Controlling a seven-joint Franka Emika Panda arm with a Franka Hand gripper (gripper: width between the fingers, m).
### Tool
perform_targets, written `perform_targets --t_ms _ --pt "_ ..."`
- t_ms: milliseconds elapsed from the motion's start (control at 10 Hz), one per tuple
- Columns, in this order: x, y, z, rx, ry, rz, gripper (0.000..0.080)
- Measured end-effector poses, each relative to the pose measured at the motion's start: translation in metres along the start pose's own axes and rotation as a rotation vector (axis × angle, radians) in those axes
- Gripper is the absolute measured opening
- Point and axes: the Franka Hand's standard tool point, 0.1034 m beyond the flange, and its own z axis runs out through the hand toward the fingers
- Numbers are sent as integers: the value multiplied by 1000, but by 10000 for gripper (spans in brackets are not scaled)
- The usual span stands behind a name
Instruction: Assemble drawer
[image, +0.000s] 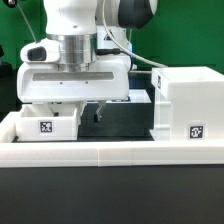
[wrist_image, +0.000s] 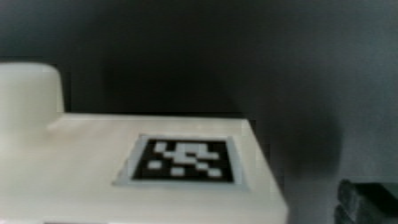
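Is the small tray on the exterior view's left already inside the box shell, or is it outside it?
Outside. The small tray sits at the exterior view's left, clearly apart from the box shell at the right, with a dark gap between them.

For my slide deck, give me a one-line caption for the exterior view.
Panda gripper straddles the right wall of a small tagged tray, left of the tall box shell, behind the low white border wall.

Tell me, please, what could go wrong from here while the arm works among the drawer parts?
1. The end effector hangs low over the small tray's right wall, left of the box shell; a sideways move could bump either one.
2. The wrist view is blurred and filled by a tagged white part, with only one fingertip showing, so a grasp might land off-target.
3. The border wall sits close in front of the small tray, which could get pushed against it.
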Motion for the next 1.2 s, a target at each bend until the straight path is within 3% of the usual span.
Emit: perform_targets --t_ms 300,400,500,600,700,800,900,1200 --pt "1 0 0 -3 6 2 603" --pt "1 0 0 -3 6 2 424" --pt "1 0 0 -3 6 2 424" --pt "1 0 0 -3 6 2 240" --pt "1 0 0 -3 6 2 105" --pt "0 0 0 -2 5 2 105" --pt "0 0 0 -2 4 3 42" --pt "0 0 0 -2 4 3 42"
